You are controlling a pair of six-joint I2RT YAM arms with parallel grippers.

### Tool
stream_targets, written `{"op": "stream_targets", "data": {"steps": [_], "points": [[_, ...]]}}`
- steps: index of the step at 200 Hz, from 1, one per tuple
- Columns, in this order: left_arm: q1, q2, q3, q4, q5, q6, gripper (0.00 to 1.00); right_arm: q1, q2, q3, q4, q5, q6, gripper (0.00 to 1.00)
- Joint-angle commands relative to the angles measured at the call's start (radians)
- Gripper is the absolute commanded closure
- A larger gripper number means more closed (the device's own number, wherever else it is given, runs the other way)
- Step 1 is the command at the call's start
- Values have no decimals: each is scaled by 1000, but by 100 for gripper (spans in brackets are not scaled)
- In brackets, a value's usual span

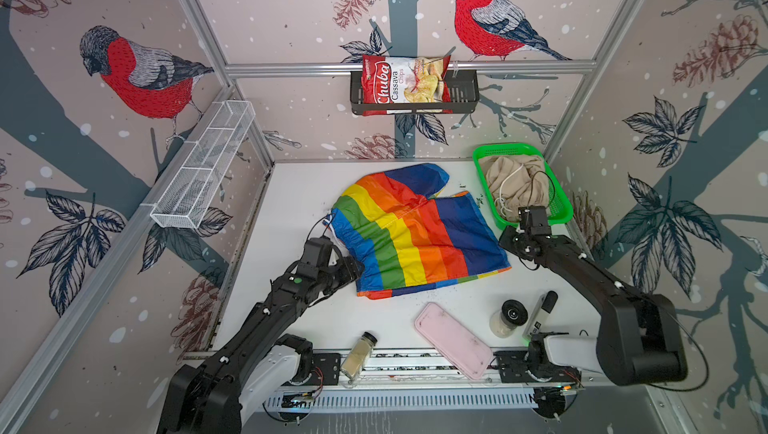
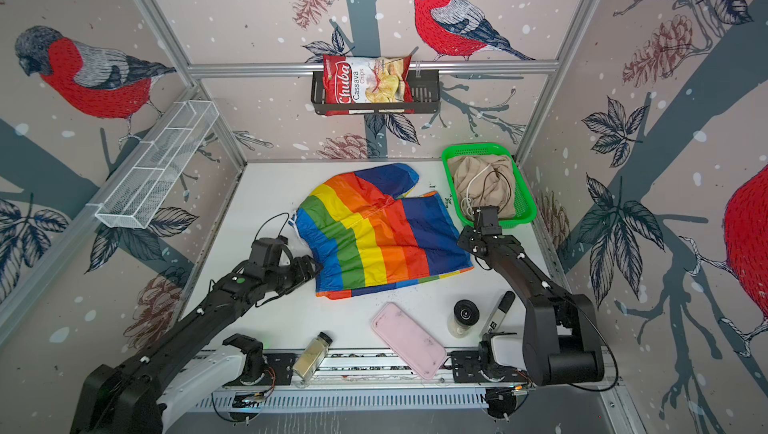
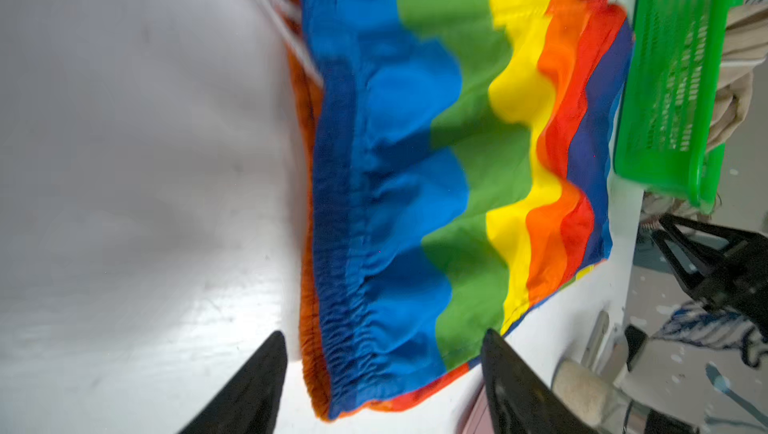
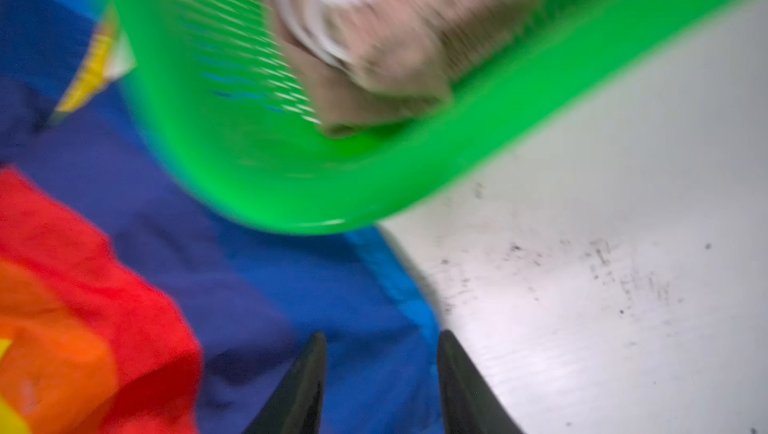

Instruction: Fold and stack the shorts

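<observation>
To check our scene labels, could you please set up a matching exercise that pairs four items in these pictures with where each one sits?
Things:
1. rainbow shorts
2. beige shorts
3. chips bag
4. pink case

Places:
A. in the black rack on the back wall
B. near the front edge of the table
C. spread out in the middle of the table
D. bundled in the green basket

Pairs: 1-C, 2-D, 3-A, 4-B.
</observation>
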Motion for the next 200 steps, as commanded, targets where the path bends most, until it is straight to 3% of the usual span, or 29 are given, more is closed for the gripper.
{"op": "stream_targets", "data": {"steps": [1, 27, 68, 119, 131, 145, 163, 179, 200], "points": [[9, 27, 88, -113, -253, 50, 26, 127, -56, 55, -57, 212, -17, 51], [52, 141, 163, -7, -341, 74, 24, 349, -35, 119, 1, 285, -39, 51], [120, 420, 255, 202, -437, 21, 20, 603, 223, 246, 81, 253, -82, 56], [130, 739, 444, 324, -347, -2, 21, 778, 499, 356, 203, 113, -106, 60], [132, 798, 464, 346, -355, 2, 26, 788, 544, 351, 236, 51, -81, 61], [137, 860, 534, 351, -357, 7, 45, 797, 587, 340, 271, -17, -54, 62], [139, 930, 606, 349, -369, 21, 60, 817, 640, 351, 287, -57, -46, 67], [148, 987, 673, 334, -382, 38, 65, 842, 685, 384, 285, -71, -60, 74], [179, 1066, 755, 315, -377, 50, 67, 870, 746, 435, 310, -151, -70, 75]]}}
